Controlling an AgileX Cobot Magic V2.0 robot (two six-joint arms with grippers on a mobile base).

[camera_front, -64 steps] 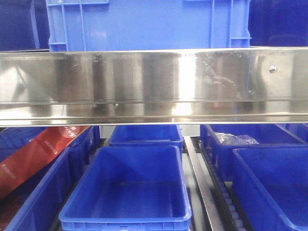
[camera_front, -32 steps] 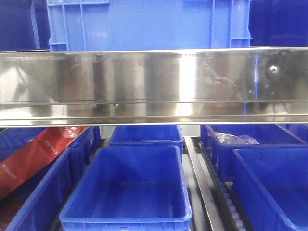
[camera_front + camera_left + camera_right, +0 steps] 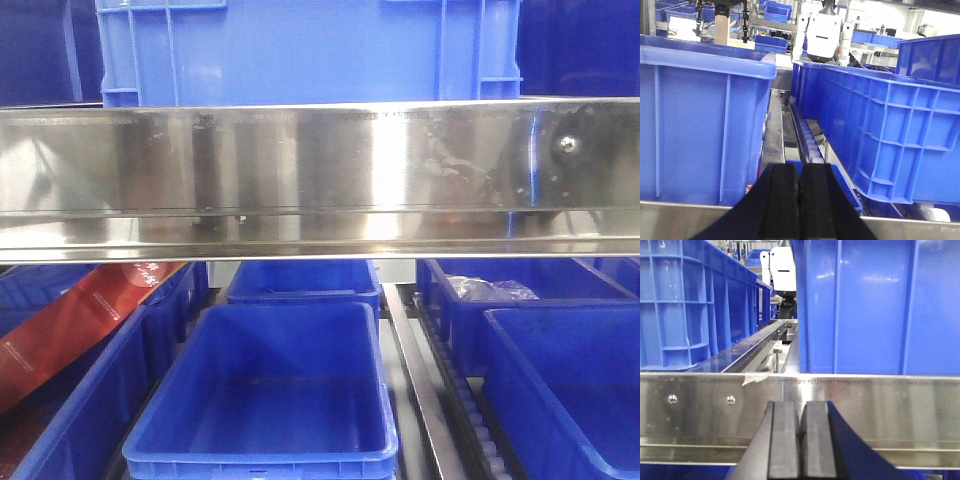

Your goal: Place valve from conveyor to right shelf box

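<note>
Both grippers are clenched empty: the left gripper [image 3: 799, 200] faces blue bins [image 3: 705, 120], the right gripper [image 3: 800, 445] faces a steel shelf rail [image 3: 865, 410] just ahead, no valve visible.

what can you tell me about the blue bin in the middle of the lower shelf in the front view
The middle blue bin is an open-topped rectangular tub of glossy blue plastic with a thick rolled rim and smooth walls sloping slightly inward. It looks empty, its bare floor reflecting light. It sits level on the lower shelf under the steel beam, another blue bin close behind it, a bin holding a red packet on its left, and a metal rail on its right.
</note>
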